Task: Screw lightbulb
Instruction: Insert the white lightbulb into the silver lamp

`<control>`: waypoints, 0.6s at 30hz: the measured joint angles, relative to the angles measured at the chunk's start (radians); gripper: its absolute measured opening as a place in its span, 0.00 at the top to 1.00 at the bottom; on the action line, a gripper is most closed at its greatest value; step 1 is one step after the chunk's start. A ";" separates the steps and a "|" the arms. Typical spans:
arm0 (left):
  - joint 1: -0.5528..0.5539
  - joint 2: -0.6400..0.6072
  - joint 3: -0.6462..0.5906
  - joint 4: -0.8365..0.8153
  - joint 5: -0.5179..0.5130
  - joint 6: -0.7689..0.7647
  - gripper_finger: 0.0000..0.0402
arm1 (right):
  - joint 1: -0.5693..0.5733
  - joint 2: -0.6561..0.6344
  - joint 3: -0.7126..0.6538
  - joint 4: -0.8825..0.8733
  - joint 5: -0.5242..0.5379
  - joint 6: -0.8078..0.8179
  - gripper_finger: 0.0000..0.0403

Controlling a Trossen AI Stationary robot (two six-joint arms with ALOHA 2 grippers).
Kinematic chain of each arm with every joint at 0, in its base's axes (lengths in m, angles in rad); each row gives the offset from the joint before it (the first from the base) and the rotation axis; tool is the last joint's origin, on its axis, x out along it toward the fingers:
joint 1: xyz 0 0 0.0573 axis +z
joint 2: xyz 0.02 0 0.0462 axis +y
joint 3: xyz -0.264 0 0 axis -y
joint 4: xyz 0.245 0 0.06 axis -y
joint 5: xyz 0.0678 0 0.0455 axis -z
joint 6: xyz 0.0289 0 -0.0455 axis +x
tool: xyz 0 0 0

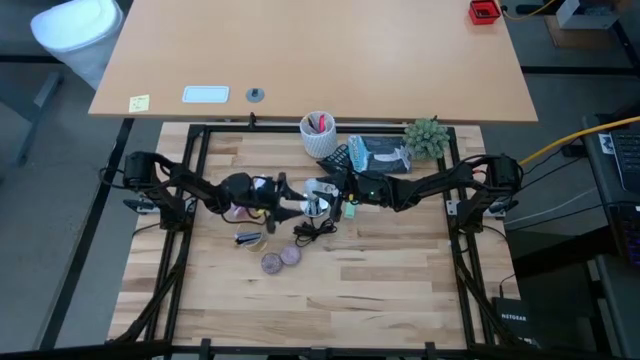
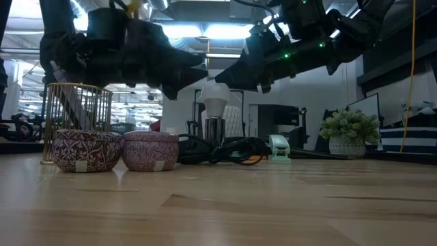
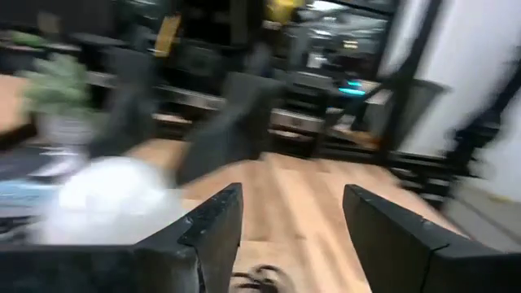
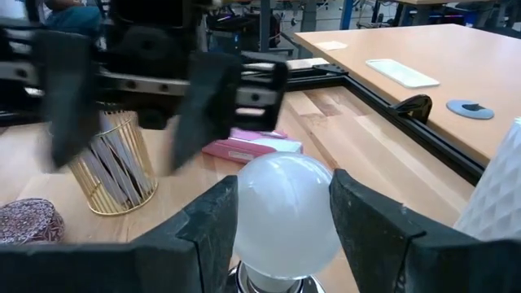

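Wooden table [image 1: 380, 290]: right hand [image 4: 281, 224] clasping the upright lightbulb [image 4: 281, 212], left hand [image 3: 289, 228] half open, empty, just beside it.

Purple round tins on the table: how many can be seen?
2. Both sit side by side near the table's middle, in front of the left gripper: one purple tin on the left, the other purple tin touching or nearly touching it. Nothing suggests another is hidden.

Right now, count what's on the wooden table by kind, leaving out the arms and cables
Lightbulb: 1
Purple tins: 2
Gold wire holder: 1
White patterned cup of pens: 1
Small plant: 1
Total: 6, plus a few other things
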 joint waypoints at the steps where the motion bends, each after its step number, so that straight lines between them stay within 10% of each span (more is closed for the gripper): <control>1: -0.001 0.000 0.000 -0.008 -0.037 0.001 0.53 | 0.000 0.000 0.000 0.000 -0.007 0.000 0.52; 18: 0.000 0.000 0.000 -0.087 -0.148 -0.004 0.78 | -0.001 0.000 0.000 -0.001 -0.054 0.010 0.52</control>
